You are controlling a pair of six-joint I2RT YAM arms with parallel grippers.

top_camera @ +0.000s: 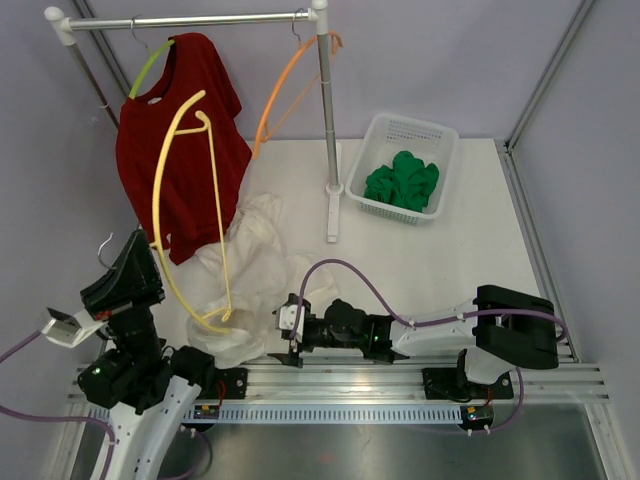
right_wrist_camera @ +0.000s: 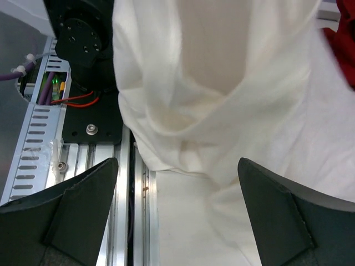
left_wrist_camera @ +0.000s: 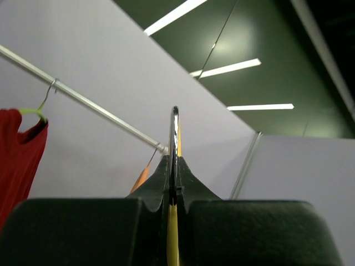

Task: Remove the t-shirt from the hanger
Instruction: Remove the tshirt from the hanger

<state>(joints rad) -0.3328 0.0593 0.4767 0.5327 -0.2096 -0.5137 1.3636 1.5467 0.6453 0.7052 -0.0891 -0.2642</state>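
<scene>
Working at a table [top_camera: 450, 260] with a rack [top_camera: 190, 20] at the far left, a red shirt [top_camera: 180, 160] on a green hanger [top_camera: 150, 63] and a bare orange hanger [top_camera: 278, 82] hanging from it, and a white basket [top_camera: 385, 130] of green cloth [top_camera: 402, 180] at the far right. Facing a white t-shirt [top_camera: 250, 270] crumpled on the table at the near left, between the two arms. Stretching the right arm [top_camera: 440, 330] low and leftward along the near rail [top_camera: 400, 375]. Holding the left arm [top_camera: 130, 350] raised at the near left corner, wrist tilting up toward the rack. Holding a yellow hanger [top_camera: 157, 190] on its side, one end high in front of the red shirt, the other down on the t-shirt; unable to tell whether that end is inside the cloth. Pinching the yellow hanger by its neck with the left gripper [left_wrist_camera: 173, 166], fingers closed tight on it, metal hook [left_wrist_camera: 175, 127] sticking out past the tips. Spreading the right gripper [right_wrist_camera: 177, 166] wide at the near edge of the t-shirt, fingers [right_wrist_camera: 83, 205] either side of a fold, gripping nothing.
</scene>
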